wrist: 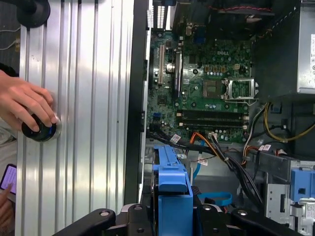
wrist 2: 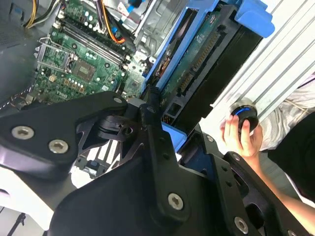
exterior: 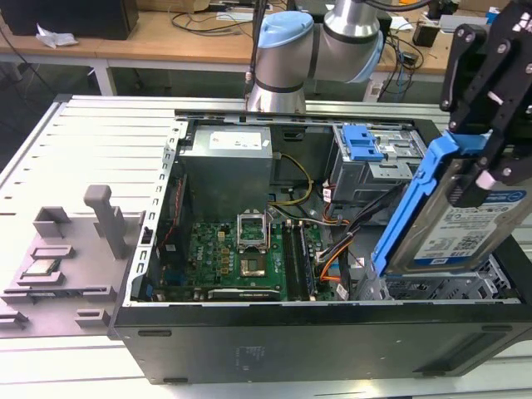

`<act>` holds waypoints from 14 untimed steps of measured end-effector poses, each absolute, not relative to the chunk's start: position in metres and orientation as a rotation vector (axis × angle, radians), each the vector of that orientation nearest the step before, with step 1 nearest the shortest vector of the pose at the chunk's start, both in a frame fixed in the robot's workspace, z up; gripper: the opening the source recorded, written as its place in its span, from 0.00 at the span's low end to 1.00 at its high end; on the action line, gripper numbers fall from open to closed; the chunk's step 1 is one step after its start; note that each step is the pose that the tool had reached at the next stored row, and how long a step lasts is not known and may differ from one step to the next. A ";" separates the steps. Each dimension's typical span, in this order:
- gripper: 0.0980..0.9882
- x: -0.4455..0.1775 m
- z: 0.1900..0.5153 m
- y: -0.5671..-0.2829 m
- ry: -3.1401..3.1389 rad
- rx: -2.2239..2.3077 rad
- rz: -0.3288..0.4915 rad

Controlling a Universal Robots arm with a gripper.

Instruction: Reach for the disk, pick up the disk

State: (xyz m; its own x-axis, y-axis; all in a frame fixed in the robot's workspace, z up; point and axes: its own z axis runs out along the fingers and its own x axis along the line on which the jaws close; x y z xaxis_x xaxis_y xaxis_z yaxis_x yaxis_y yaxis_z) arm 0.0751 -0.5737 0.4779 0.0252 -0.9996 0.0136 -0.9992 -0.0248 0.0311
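One black gripper (exterior: 490, 125) is clamping the disk (exterior: 465, 224) between its jaws at the exterior view's right, holding it tilted above the right end of the open computer case (exterior: 249, 349). The drive's blue bracket rail (exterior: 411, 204) is slanting down toward the case's interior, its lower tip hanging just above the bay area and near the orange and black cables (exterior: 345, 249). A white-and-blue barcode label is facing outward on the drive, its print too small to read. Open room is lying above the green motherboard (exterior: 224, 258), while the grey power supply (exterior: 226, 170) and the drive cage with a blue latch (exterior: 366, 143) are crowding the far side of the case. In the first wrist view the blue bracket (wrist: 172, 191) is sitting between the gripper's arms, over the case's edge and beside the ribbed metal table (wrist: 88, 98). A person's hand (wrist: 24, 103) is resting on a round black knob (wrist: 40, 130) on that table, well apart from the case.
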 end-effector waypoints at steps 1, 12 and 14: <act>0.30 0.077 0.478 -0.574 -2.171 2.226 -0.019; 0.30 0.098 0.477 -0.574 -2.188 2.208 -0.021; 0.30 0.099 0.476 -0.574 -2.211 2.185 -0.022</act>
State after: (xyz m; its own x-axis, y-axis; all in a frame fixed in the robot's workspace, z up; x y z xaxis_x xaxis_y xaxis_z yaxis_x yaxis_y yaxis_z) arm 0.0988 -0.5737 0.4764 -0.0115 -0.9998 0.0135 -0.9994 0.0119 0.0330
